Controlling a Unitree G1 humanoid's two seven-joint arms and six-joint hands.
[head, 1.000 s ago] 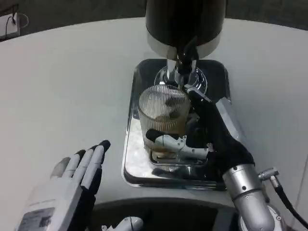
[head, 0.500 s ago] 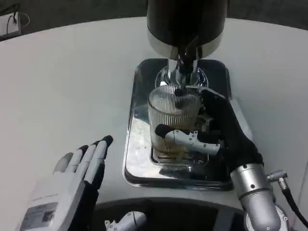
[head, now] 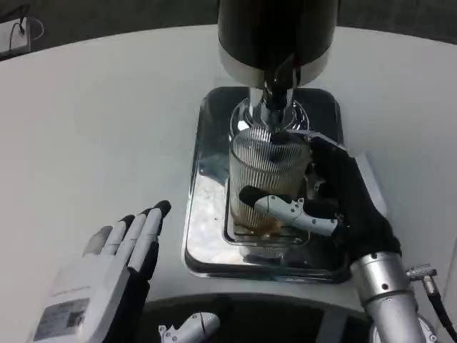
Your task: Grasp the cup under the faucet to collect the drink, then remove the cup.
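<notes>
The cup (head: pixel 268 175), a ribbed clear glass, stands on the drip tray (head: pixel 207 214) directly below the faucet (head: pixel 275 96) of the dark dispenser (head: pixel 275 32). An amber drink fills its lower part. The right robot hand (head: pixel 321 204) grasps the cup: a white finger (head: pixel 285 209) wraps across the front of the glass and the black palm lies against its right side. The left robot hand (head: pixel 114 275) is released, fingers extended side by side, holding nothing, and lies over the white counter (head: pixel 93 143) to the left of the tray, apart from it.
</notes>
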